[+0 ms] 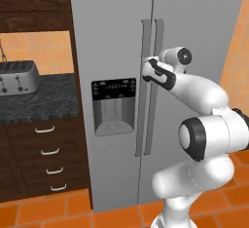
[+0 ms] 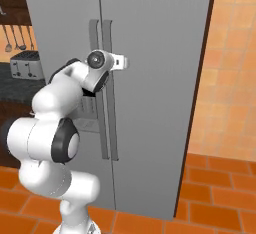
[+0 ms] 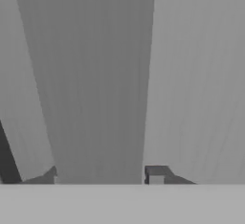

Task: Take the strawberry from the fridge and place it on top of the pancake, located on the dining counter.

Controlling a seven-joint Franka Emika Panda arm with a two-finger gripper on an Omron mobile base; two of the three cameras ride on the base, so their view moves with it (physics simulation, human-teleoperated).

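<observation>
Closed fridge (image 1: pixel 116 51) doors face gripper (image 3: pixel 103 175), seemingly clamping a handle (image 1: pixel 141 90).

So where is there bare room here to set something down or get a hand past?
Bare black counter lies right of the toaster, up to the fridge. It is crowded at the two door handles, where the gripper closes around one. The orange floor right of the fridge is open.

Fridge (image 1: pixel 116 51) is placed right of bench (image 1: pixel 39 98), w/ toaster (image 1: pixel 17 76) set on it and drawers (image 1: pixel 48 159) below. Hand (image 1: pixel 144 71) is positioned at fridge handles (image 1: pixel 151 85), between both doors.
</observation>
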